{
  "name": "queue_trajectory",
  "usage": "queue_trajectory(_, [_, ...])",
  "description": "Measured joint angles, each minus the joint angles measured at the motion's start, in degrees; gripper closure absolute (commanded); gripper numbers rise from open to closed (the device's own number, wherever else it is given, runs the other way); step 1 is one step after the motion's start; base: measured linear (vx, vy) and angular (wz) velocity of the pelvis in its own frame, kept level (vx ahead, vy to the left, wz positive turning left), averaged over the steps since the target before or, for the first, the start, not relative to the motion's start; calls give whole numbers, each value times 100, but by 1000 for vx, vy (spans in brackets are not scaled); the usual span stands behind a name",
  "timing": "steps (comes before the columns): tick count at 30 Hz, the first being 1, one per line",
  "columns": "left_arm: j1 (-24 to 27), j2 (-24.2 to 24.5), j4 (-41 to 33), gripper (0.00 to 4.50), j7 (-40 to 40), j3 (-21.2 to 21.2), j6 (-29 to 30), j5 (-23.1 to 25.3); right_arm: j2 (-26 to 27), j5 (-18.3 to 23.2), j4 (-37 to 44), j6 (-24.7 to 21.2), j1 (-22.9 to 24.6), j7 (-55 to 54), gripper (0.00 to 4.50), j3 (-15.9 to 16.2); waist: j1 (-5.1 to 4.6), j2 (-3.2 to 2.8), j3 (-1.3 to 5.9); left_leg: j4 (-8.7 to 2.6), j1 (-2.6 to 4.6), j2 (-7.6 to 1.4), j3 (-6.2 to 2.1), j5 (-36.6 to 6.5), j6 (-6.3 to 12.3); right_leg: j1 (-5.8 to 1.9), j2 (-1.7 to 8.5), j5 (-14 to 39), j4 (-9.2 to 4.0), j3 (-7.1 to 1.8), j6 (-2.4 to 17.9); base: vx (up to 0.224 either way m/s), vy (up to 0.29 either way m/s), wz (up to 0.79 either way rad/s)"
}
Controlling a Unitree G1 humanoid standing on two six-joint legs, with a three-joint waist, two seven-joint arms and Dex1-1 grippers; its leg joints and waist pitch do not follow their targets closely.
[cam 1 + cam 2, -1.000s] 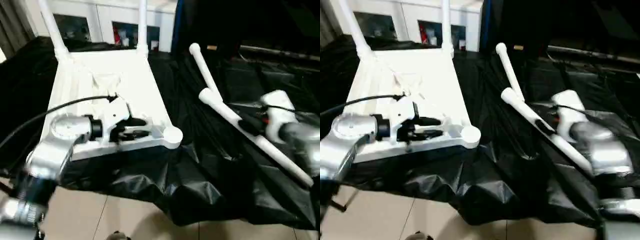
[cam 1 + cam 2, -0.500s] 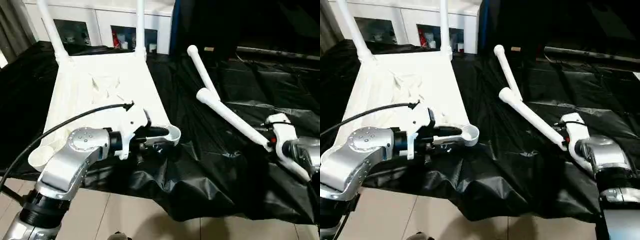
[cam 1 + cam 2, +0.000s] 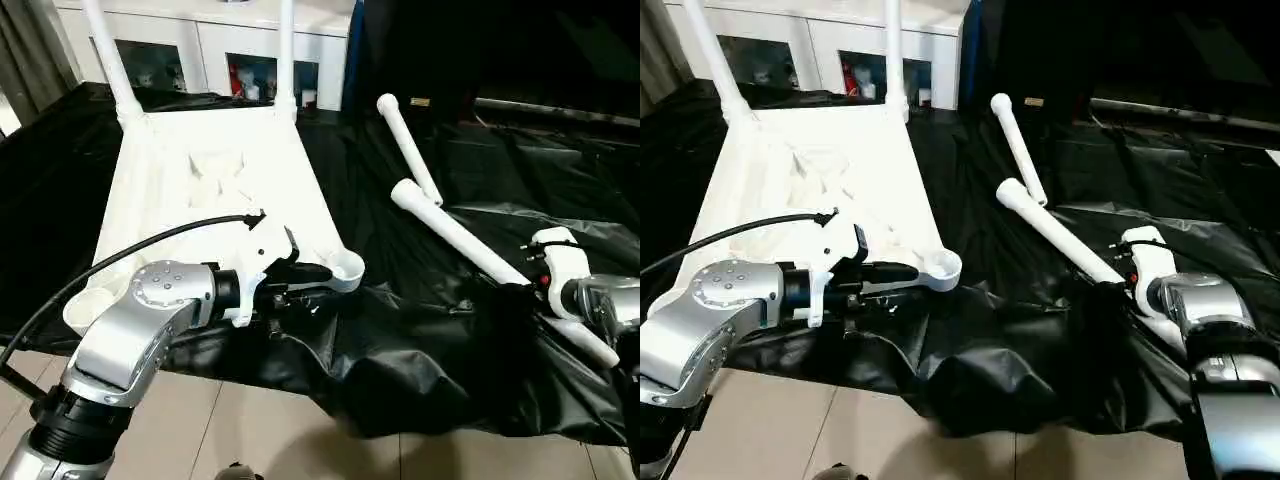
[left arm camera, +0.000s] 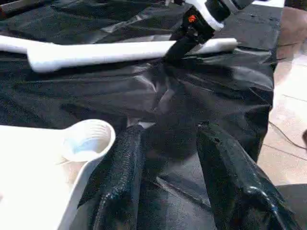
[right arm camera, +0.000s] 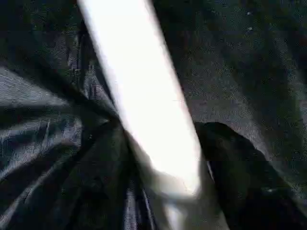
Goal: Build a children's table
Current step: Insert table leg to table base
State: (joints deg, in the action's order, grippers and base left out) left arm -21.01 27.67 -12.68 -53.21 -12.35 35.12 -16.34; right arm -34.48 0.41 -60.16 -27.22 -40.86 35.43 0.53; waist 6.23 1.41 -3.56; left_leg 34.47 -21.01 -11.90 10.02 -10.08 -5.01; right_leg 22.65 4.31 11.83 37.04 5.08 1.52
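Observation:
The white tabletop (image 3: pixel 200 190) lies upside down on a black sheet, with two white legs (image 3: pixel 110 60) (image 3: pixel 286 50) standing in its far corner sockets. Two loose legs lie to the right on the sheet, one farther back (image 3: pixel 408 148) and one nearer (image 3: pixel 460 238). My right gripper (image 3: pixel 520 288) grips the nearer leg partway along; in the right wrist view the leg (image 5: pixel 148 96) runs between the two dark fingers (image 5: pixel 240 167). My left gripper (image 3: pixel 310 280) sits at the tabletop's near right corner socket (image 4: pixel 88 139), open, with just black sheet between its fingers (image 4: pixel 120 177).
The black sheet (image 3: pixel 450 350) is wrinkled and hangs over the front edge down to a tiled floor (image 3: pixel 250 430). A white cabinet with glass doors (image 3: pixel 230 60) stands behind the tabletop. A black cable (image 3: pixel 130 250) arcs over my left forearm.
The right gripper's fingers have closed in around the nearer loose leg, and the sheet beside it has bunched up. The left gripper stays at the near right corner socket.

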Motion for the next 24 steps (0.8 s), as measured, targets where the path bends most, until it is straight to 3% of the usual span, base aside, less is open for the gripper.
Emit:
queue_trajectory(7, [3, 179, -67, 252, 1, 44, 56, -8, 54, 189, -318, 48, -167, 87, 278, -237, 0, -4, 0, 1, -6, 0, 0, 0, 0, 6, -1, -4, 1, 0, 1, 0, 0, 0])
queue_trajectory(14, [0, 209, -62, 252, 23, 80, 55, -10, 30, 432, -296, 33, -165, 559, 301, -434, 15, -1, -3, 1, -30, 0, 3, 10, 16, 30, -1, -4, -1, 0, 1, 0, 0, 0])
queue_trajectory(21, [17, 276, -206, 252, 93, 138, 85, -36, 38, 1346, 852, -268, -16, 1375, 302, -1046, 26, 5, -6, 2, -40, -1, 4, 20, 31, 40, -1, -4, -1, 0, 1, 0, 0, 0])
queue_trajectory(24, [-48, -9, -114, 252, 317, 245, 150, -64, 255, 1824, 1482, -513, 93, 1523, 302, -1383, 28, 10, -9, 2, -39, 0, 4, 20, 31, 39, 0, -5, 0, 0, 0, 0, 0, 0])
